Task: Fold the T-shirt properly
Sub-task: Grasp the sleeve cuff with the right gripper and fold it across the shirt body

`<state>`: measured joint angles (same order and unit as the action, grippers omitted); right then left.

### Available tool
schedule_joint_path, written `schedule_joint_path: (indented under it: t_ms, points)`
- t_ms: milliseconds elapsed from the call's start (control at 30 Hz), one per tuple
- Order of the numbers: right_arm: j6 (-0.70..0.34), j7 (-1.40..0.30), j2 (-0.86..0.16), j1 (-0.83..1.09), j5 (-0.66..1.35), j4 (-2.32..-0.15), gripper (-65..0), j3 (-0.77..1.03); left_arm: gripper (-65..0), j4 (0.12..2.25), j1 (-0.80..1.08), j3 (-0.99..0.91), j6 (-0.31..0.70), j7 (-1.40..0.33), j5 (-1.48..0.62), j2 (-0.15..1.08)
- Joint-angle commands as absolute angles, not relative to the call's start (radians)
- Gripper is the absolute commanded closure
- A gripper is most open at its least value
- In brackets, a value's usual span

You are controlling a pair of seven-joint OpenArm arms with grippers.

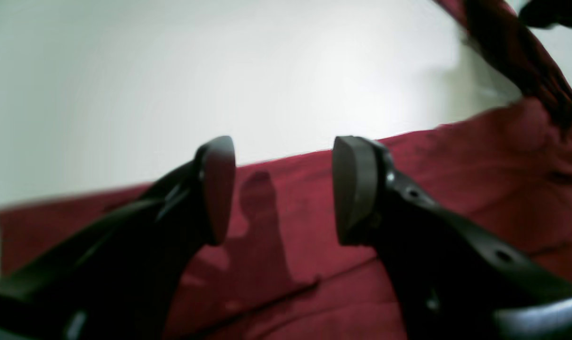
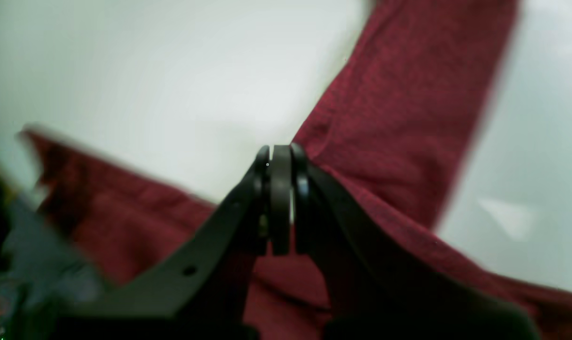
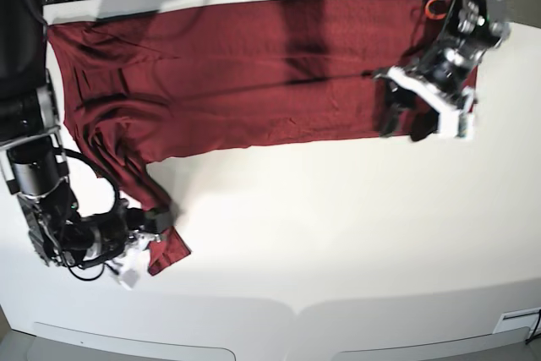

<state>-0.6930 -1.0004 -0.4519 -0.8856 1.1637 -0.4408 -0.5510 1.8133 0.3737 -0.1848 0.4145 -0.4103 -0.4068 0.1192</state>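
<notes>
1. T-shirt [image 3: 245, 73] is lying spread across the far half of the white table [image 3: 338, 234], body mostly flat, one sleeve trailing down toward the near edge on the base view's left.
2. Right gripper [image 3: 150, 227] is sitting at that sleeve's end, jaws pressed together; the base view is showing the cuff right at its tip, so it is most likely pinching cloth, though the right wrist view is not showing fabric between the pads.
3. Left gripper [image 1: 283, 189] is hovering over the shirt's hem end on the base view's right, fingers about half open, nothing between them — only its shadow is falling on the cloth.
4. Step in hand, as I am judging it: bringing the sleeve in over the body while the other arm is getting ready to take the hem.
5. Doing it well — lifting the cuff enough that it is not dragging the bunched shoulder cloth, carrying it straight across, laying it flat and parallel to the side seam.
6. Left arm should be dropping onto the hem corner and pinching one layer only.
7. Risk: thin knit is slipping or wrinkling near the armpit, where folds are already gathering.
</notes>
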Motion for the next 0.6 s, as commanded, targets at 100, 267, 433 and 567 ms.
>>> schedule_joint_path:
  t_ms: [100, 267, 433, 567]
  points:
    - [-0.698, -1.147, -0.412, -0.925, 1.319, -0.455, 0.0, -0.547, -31.6, 1.833, 0.467, -0.27, 0.46, -0.324, -0.412, 0.123]
    - [-0.698, -1.396, -0.339, -0.913, 1.474, -0.455, 0.0, -0.547, -28.9, 1.833, 0.538, -0.352, 0.49, -0.32, -0.408, 0.123]
    - [-0.698, -1.396, -0.303, -0.868, 1.484, -0.455, 0.0, -0.547, -28.9, 1.833, 0.567, -0.414, 0.49, -0.321, -0.408, 0.123]
    - [-0.698, -1.396, -0.297, -0.833, 1.484, -0.455, 0.0, -0.547, -28.9, 1.833, 0.571, -0.426, 0.49, -0.321, -0.408, 0.123]
